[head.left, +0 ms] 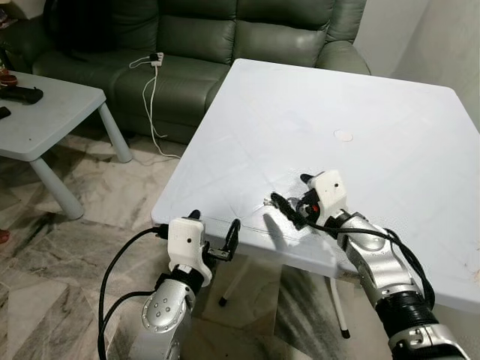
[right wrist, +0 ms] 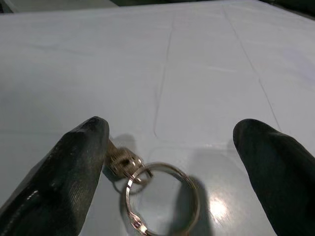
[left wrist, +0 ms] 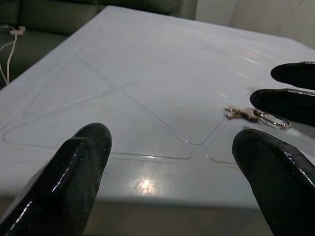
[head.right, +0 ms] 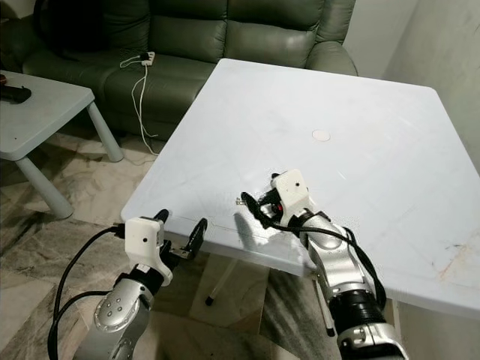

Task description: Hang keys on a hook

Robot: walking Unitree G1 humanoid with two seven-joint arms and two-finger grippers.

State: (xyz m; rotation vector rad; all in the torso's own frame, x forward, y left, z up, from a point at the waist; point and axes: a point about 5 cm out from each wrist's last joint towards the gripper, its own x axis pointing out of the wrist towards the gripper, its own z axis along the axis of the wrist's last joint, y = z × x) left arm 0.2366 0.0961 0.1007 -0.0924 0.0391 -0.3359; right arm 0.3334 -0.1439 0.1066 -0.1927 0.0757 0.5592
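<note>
We are lowering our right end effector (right wrist: 162, 162) over the keys (right wrist: 152, 189), fingers spread wide and gripping nothing, one finger (right wrist: 69, 167) just beside the small clasp while the ring is lying flat on the white desk (head.left: 360, 97) between the two tips. Our left end effector (head.left: 214, 240) is hovering at the desk's near edge, also open and empty, looking across at the same keys. We are judging this bunch light, hard and slippery, lying flat enough that it may skate on the smooth plastic; pinching across the ring's rim looks the surest hold. Beyond the desk a green sofa (head.left: 225, 37) and a low side table (head.left: 45, 112) are standing. How many keys hang off the ring we cannot make out.
</note>
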